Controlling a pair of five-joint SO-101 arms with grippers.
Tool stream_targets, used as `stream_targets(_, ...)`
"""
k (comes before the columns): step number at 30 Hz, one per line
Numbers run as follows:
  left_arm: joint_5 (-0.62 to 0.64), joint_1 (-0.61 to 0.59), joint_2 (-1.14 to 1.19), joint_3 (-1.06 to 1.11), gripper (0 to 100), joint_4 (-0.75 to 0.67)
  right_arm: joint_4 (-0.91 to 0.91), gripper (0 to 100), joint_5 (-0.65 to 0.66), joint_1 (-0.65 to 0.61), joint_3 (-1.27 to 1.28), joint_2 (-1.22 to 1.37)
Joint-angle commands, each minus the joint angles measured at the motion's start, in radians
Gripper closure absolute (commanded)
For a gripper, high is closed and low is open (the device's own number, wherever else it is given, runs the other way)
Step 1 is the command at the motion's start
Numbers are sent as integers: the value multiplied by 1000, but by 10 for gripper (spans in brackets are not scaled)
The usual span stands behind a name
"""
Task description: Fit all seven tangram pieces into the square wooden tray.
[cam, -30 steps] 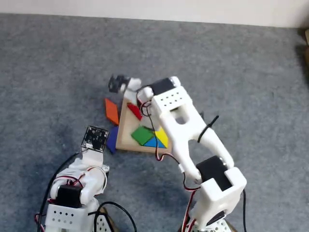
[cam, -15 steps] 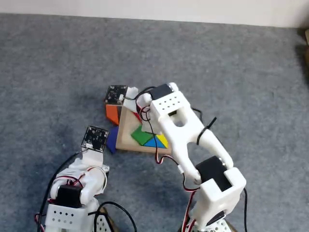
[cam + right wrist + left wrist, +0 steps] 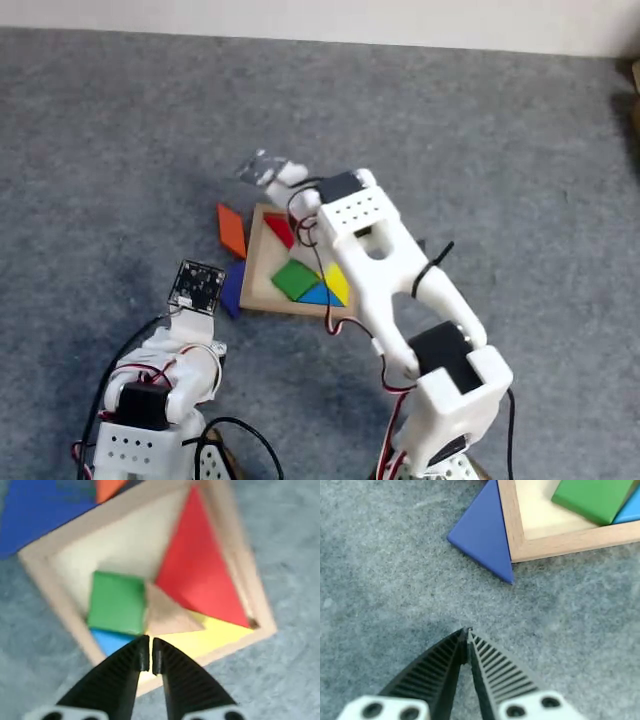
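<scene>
Left pincer [image 3: 468,635] closed, arm tucked back, right pincer [image 3: 150,647] closed, arm outstretched.

No text, label, number or sign can be read on anything here.

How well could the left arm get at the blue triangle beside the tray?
Probably yes: the blue triangle lies just ahead of the shut left pincer, with bare carpet between them, though it touches the tray.

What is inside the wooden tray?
A red triangle, green square, light blue piece, yellow piece and tan triangle. The right gripper covers part of the yellow and blue ones.
</scene>
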Motion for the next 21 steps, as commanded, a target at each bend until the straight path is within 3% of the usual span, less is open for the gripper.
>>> stream_targets(1, -8, -8, -33, 19, 993, 5, -82, 994, -54, 54, -7, -13)
stream_targets(21, -8, -8, -33, 19, 993, 5, -133, 994, -64, 15, -15, 151)
